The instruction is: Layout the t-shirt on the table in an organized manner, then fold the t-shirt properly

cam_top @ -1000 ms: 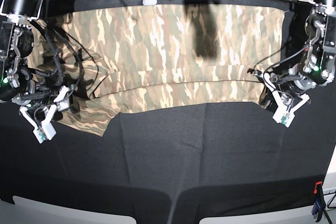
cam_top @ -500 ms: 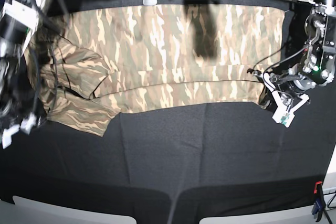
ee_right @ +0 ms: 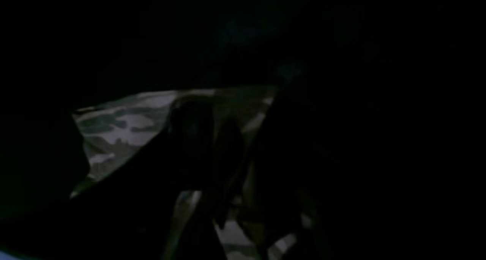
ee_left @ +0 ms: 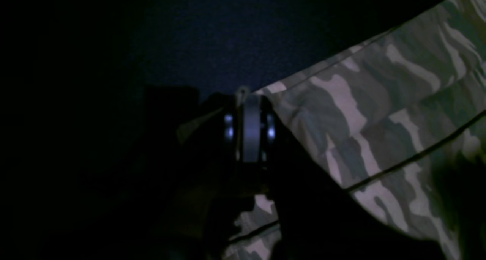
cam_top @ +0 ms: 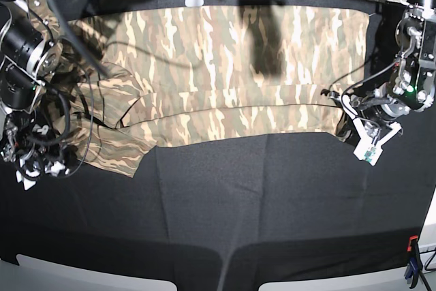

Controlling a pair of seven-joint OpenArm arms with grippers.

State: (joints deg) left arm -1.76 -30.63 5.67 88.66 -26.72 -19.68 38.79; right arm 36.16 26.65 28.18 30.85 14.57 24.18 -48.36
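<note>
The left gripper, at the right side of the base view, is clenched on the corner of the t-shirt, its white fingertips held above the table; the left wrist view shows the jaws pressed together on the hem where the camouflage fabric meets the black cloth. The right gripper sits at the left edge of the base view, just beside the shirt's bunched sleeve, and is blurred, so whether its jaws are released or closed cannot be told; the right wrist view is very dark and shows only a pale fold of camouflage fabric. The t-shirt lies spread across the far half of the table, its lower part folded up along a long horizontal crease, the sleeve on the left crumpled. Black cables from the right arm drape over that sleeve and hide part of it. A dark shadow falls on the middle of the shirt. The table is covered in matte black cloth, bare toward the near edge. A red and blue clamp grips the near right corner. More cables run along the far edge.
</note>
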